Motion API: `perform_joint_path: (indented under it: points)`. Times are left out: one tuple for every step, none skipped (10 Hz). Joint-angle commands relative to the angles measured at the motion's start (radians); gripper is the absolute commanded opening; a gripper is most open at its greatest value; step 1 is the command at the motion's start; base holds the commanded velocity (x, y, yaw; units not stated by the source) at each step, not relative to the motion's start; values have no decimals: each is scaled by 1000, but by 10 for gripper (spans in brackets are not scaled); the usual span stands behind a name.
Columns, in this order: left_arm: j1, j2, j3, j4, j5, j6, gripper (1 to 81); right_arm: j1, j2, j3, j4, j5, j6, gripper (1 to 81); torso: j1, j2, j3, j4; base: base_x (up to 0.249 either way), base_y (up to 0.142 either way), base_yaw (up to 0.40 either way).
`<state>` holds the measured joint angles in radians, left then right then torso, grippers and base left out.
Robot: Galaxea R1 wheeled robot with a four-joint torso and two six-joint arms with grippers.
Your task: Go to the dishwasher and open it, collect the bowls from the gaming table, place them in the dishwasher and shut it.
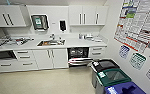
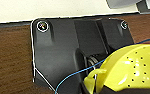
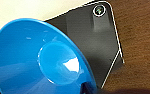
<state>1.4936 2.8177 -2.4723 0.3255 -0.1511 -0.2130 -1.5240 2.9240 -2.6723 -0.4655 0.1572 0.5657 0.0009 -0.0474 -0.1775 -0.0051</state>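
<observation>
The dishwasher [image 1: 78, 57] is open, each arm carries 1 bowl, blue [image 3: 41, 60] and yellow [image 2: 131, 67], finger grip unclear, so a bump could drop them.

You face white kitchenette wall. Stainless-steel-fronted dishwasher [image 1: 78, 56] centre right of frame, door dropped open, dark interior with racks showing. White base cabinets [image 1: 49, 58] left of it. Steel sink [image 1: 51, 43] set in pale countertop [image 1: 73, 43] centre frame. White wall cabinets [image 1: 87, 15] above. Dark, green-lidded and blue waste bins [image 1: 111, 77] lower right. Poster-covered wall [image 1: 138, 25] right edge. Beige floor [image 1: 41, 82] below.
</observation>
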Motion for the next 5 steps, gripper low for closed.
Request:
perform_joint_path:
  points:
    - [-29, -16, 6, -3, 42, -2, 10, 31, -12, 0, -7, -41, -1, 10, 0, 0, 0, 0, 138, 0, 0]
    - [-29, -16, 6, -3, 44, -2, 10, 32, -12, 0, -7, -42, -1, 10, 0, 0, 0, 0, 138, 0, 0]
    - [-29, -16, 6, -5, 44, -2, 10, 32, -12, 0, -7, -42, -1, 10, 0, 0, 0, 0, 138, 0, 0]
    - [-29, -18, 6, -3, 44, -2, 10, 32, -11, 0, -7, -44, -1, 10, 0, 0, 0, 0, 138, 0, 0]
    - [-29, -18, 6, -3, 44, -2, 10, 35, -10, 0, -7, -45, -1, 10, 0, 0, 0, 0, 138, 0, 0]
